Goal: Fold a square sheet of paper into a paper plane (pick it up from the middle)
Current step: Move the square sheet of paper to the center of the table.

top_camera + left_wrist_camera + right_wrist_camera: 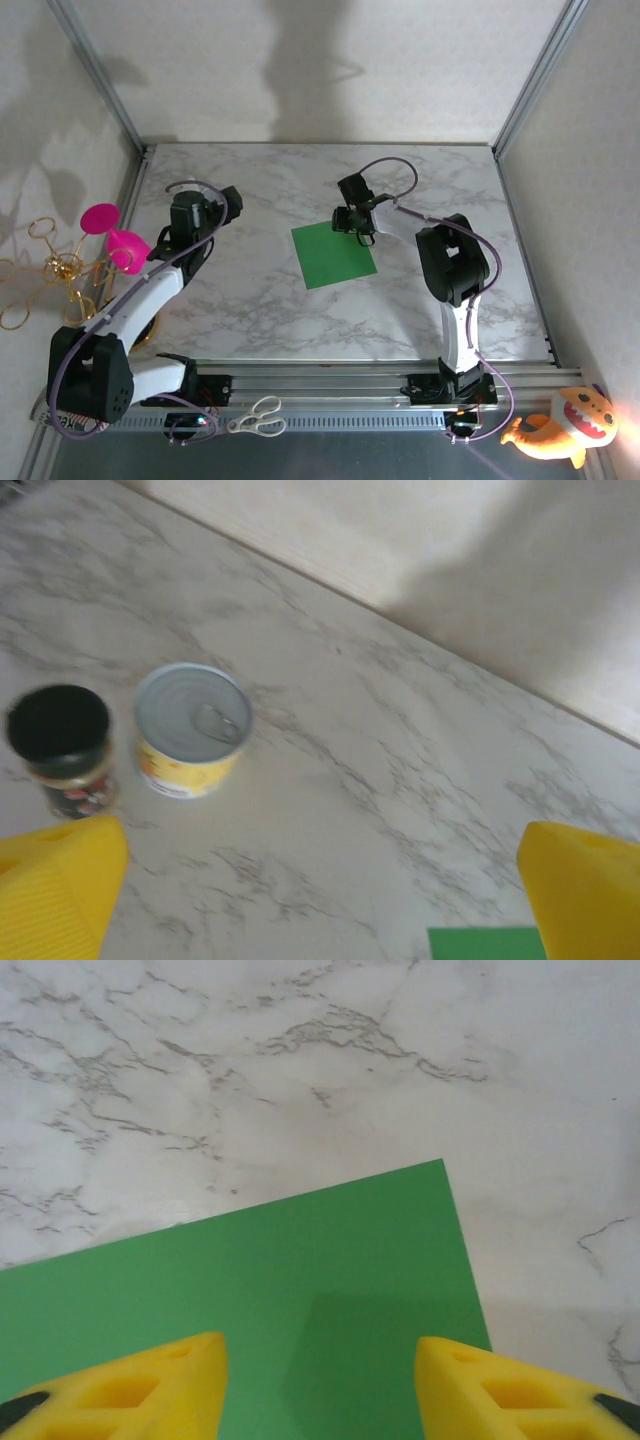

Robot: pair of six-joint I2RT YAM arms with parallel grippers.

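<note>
Right wrist: right gripper (320, 1355) yellow wedge fingers apart, empty; flat green square sheet of paper (250, 1280) beneath, on veined marble table (300, 1070). Left gripper (322, 860) spread wide.

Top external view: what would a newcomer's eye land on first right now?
The bright-green square sheet of paper lies flat and unfolded on the marble table. The right pincer is poised open over its far right corner, while the left pincer stands wide open to the left, facing a tin can and a dark-lidded jar.

L gripper (320, 880) jaws wide apart; R gripper (320, 1375) jaws parted too (less wide), pointing down.
</note>
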